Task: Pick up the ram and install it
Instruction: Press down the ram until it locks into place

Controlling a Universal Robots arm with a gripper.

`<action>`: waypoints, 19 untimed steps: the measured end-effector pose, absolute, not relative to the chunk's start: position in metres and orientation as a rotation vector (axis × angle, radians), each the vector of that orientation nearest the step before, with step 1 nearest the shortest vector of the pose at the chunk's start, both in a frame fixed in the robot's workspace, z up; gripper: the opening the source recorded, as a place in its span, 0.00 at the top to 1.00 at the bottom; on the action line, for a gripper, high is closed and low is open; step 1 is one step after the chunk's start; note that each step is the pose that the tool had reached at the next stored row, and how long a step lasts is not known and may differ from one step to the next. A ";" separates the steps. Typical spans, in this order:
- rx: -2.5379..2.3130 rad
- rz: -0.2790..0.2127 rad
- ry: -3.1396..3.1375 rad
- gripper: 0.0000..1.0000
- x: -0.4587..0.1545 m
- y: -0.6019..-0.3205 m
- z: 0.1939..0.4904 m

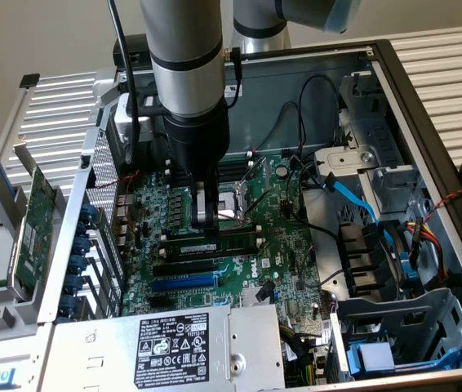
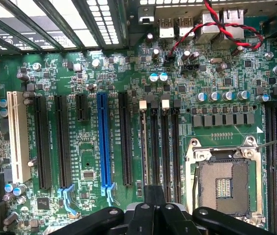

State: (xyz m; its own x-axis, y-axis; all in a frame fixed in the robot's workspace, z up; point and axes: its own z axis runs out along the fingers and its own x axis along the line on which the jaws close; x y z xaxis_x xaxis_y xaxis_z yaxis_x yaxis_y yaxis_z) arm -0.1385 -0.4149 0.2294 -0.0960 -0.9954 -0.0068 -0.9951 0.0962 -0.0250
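The ram (image 1: 215,243) is a long thin green stick with a white label, standing on edge in the memory slot nearest the expansion slots. In the wrist view the ram (image 2: 143,147) appears edge-on as a thin grey line in the outermost of the black memory slots (image 2: 165,147). My gripper (image 1: 206,222) hangs straight down over the middle of the stick, its fingers together with nothing between them. In the wrist view the gripper (image 2: 154,195) sits just beside the stick's line. Whether the tips touch the ram I cannot tell.
The open CPU socket (image 2: 224,183) lies right beside the memory slots. A blue expansion slot (image 2: 104,142) and black ones sit on the other side. Red and black wires (image 2: 217,29) loop near the rear ports. The power supply (image 1: 182,343), drive cage (image 1: 402,335) and a loose expansion card (image 1: 31,220) surround the board.
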 end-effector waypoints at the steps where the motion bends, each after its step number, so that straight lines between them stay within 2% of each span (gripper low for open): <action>1: -2.097 -0.022 2.310 0.90 -0.138 -0.415 0.229; 19: -2.097 -0.022 2.309 0.90 -0.138 -0.416 0.228</action>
State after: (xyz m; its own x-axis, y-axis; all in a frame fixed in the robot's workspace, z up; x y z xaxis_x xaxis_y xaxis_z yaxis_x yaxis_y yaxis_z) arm -0.1384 -0.4156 0.2280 -0.0960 -0.9954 -0.0071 -0.9950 0.0962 -0.0251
